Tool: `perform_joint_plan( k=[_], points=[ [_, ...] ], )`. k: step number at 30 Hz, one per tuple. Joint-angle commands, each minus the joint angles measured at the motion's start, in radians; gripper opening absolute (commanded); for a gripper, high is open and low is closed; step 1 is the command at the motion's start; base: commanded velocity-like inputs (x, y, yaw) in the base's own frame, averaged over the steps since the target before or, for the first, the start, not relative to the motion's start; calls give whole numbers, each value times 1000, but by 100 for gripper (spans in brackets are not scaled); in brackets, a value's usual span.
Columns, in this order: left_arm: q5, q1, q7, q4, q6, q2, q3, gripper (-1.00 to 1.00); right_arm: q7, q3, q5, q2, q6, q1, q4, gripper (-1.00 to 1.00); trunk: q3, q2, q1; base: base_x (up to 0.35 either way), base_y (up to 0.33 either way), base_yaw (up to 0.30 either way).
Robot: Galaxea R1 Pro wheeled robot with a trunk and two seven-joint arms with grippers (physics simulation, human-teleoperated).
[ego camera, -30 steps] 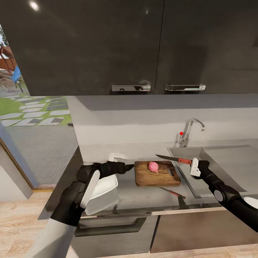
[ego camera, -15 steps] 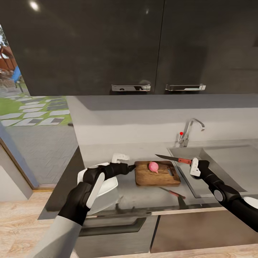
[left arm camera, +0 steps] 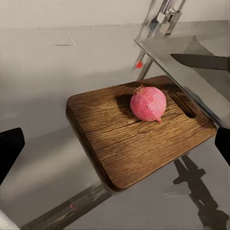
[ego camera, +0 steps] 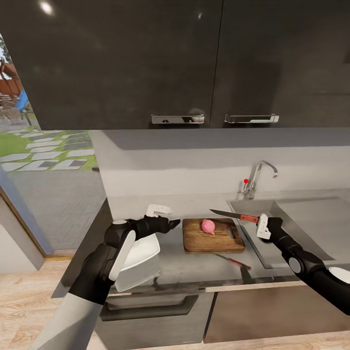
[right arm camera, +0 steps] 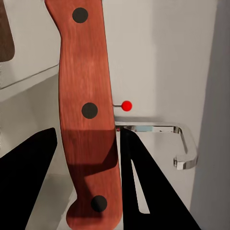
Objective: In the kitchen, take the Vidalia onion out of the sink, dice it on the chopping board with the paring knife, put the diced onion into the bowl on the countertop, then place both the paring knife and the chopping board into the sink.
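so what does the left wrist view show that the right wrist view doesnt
Left wrist view alone: the whole pink onion resting on the chopping board, with the knife's dark blade above the sink edge.

Right wrist view alone: the paring knife handle up close, red-brown with three dark rivets, held between the right gripper fingers.

Both: the grey countertop, the chrome tap and its small red knob.

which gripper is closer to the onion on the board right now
Left, narrowly. The left gripper hovers open just off the chopping board's left edge, pointing at the onion. The right gripper sits past the board's right end over the sink, holding the paring knife.
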Motion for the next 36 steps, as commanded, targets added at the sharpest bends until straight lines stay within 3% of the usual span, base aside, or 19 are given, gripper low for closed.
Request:
perform_joint_plan(
  k=[1, 4, 9, 16, 25, 31, 36],
  points=[
    [0, -1, -2, -1, 7, 0, -10, 100, -7, 6, 10, 0, 10, -2, -1, -100, -2, -2, 1, 0, 0, 0],
    [0, -1, -3, -2, 8, 1, -38, 100, -6, 7, 10, 3, 11, -2, -1, -100, -2, -2, 1, 0, 0, 0],
    [0, -1, -3, 0, 8, 1, -52, 100, -6, 10, 10, 11, 12, -2, -1, -100, -2, -2, 1, 0, 0, 0],
    [0, -1, -3, 1, 8, 1, -57, 100, -7, 10, 10, 29, 12, -2, -2, -100, -2, -2, 1, 0, 0, 0],
    [0, -1, -3, 1, 8, 1, -58, 100, -6, 11, 10, 79, 12, -2, -3, -100, -2, -2, 1, 0, 0, 0],
    [0, -1, -3, 1, 8, 1, -58, 100, -6, 12, 12, 90, 12, -2, -6, -100, -2, -2, 1, 0, 0, 0],
    [0, -1, -3, 1, 8, 1, -58, 100, -7, 53, 12, 91, 12, -2, -26, -100, -2, -2, 1, 0, 0, 0]
  ],
)
